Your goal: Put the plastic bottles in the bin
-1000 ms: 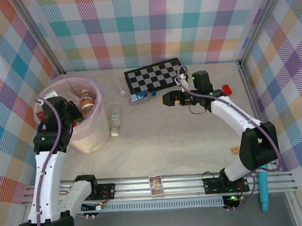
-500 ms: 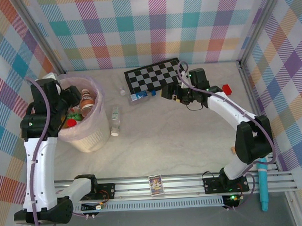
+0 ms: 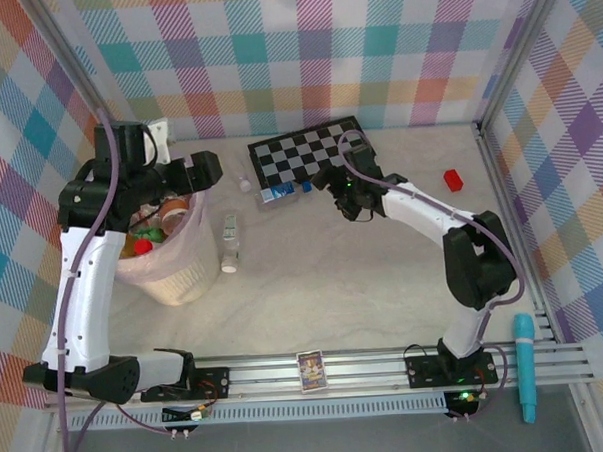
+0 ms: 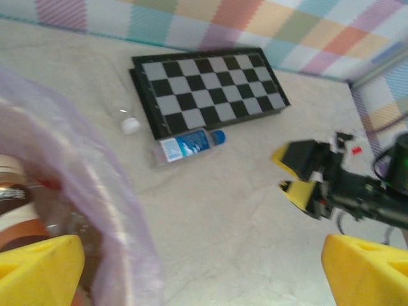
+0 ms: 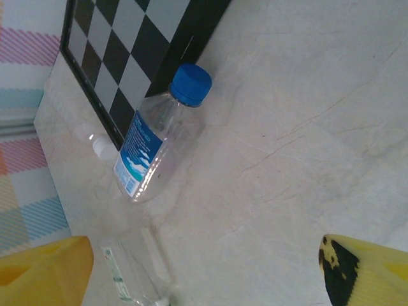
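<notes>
The bin [image 3: 180, 276] stands at the left, its pink bag [image 4: 95, 191] holding several plastic bottles [image 3: 171, 206], one of them brown. My left gripper [image 3: 207, 172] hangs open above the bin's right rim, with nothing between its yellow fingers [image 4: 38, 268]. A clear bottle with a blue cap and blue label [image 3: 280, 192] [image 5: 159, 143] lies against the checkerboard's front edge. My right gripper [image 3: 322, 181] is open just right of it and holds nothing. Another clear bottle [image 3: 229, 234] [image 5: 131, 274] lies on the table beside the bin.
The black-and-white checkerboard [image 3: 308, 151] lies at the back centre. A small white cap [image 3: 245, 184] sits left of it. A red block [image 3: 453, 179] is at the back right. A card [image 3: 310, 371] and a teal pen [image 3: 525, 361] lie at the near rail.
My left gripper rose out of the bin, swung right and opened. My right gripper moved down toward the blue-capped bottle.
</notes>
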`<state>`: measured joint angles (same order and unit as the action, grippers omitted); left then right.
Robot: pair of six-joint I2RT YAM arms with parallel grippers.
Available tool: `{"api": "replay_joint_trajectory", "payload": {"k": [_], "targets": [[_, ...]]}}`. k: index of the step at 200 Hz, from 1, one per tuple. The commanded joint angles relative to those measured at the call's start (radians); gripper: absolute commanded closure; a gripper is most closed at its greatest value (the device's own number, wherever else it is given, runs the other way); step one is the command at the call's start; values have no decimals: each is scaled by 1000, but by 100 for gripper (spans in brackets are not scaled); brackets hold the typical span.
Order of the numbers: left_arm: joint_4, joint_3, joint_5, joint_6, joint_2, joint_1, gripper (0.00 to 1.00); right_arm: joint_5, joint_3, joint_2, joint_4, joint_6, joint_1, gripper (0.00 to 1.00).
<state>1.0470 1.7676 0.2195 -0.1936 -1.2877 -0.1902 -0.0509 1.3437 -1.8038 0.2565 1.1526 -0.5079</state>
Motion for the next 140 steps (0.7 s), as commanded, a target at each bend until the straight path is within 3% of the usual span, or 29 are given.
{"api": "replay_joint_trajectory", "payload": {"k": [1, 53, 140], "targets": [[22, 36, 15, 19, -10, -57, 1, 74, 96, -80, 48, 139, -25, 9], [16, 25, -42, 16, -24, -146, 0, 109, 301, -276, 86, 160, -73, 9], [5, 31, -55, -7, -10, -176, 0, 51, 554, -531, 109, 214, -96, 9]]}}
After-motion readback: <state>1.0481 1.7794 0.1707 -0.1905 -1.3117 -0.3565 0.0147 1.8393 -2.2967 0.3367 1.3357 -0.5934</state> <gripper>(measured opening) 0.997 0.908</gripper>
